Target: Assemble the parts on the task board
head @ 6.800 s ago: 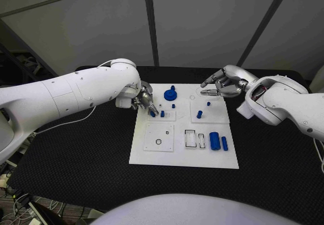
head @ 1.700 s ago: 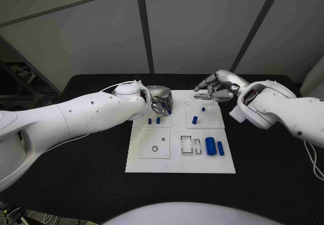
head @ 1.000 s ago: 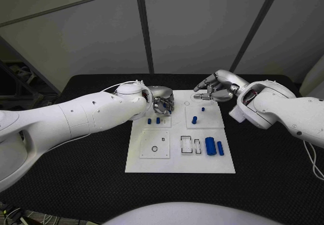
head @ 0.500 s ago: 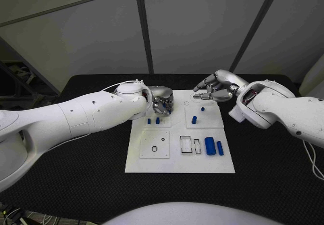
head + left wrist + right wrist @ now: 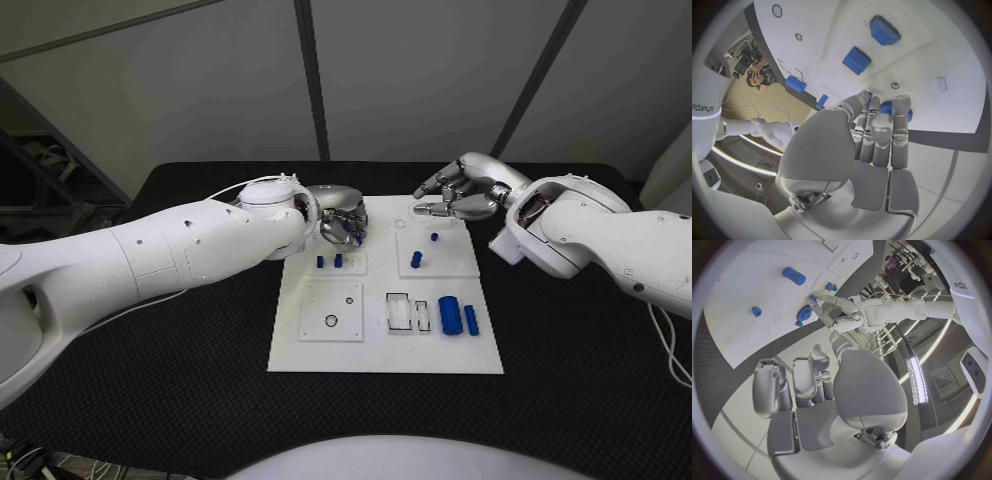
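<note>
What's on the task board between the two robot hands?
In the head view, only bare white task board lies between the left robot hand and the right robot hand; the blue parts sit nearer the camera.

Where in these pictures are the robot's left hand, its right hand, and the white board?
left hand [image 5: 340, 222], head view, on its curled silver fingers.
right hand [image 5: 459, 196], head view, on the middle of the silver hand.
task board [image 5: 382, 355], head view, on its bare near edge.

The task board lies mid-table; the left hand sits over its far left corner, apparently on a part, the right hand over its far right.
</note>
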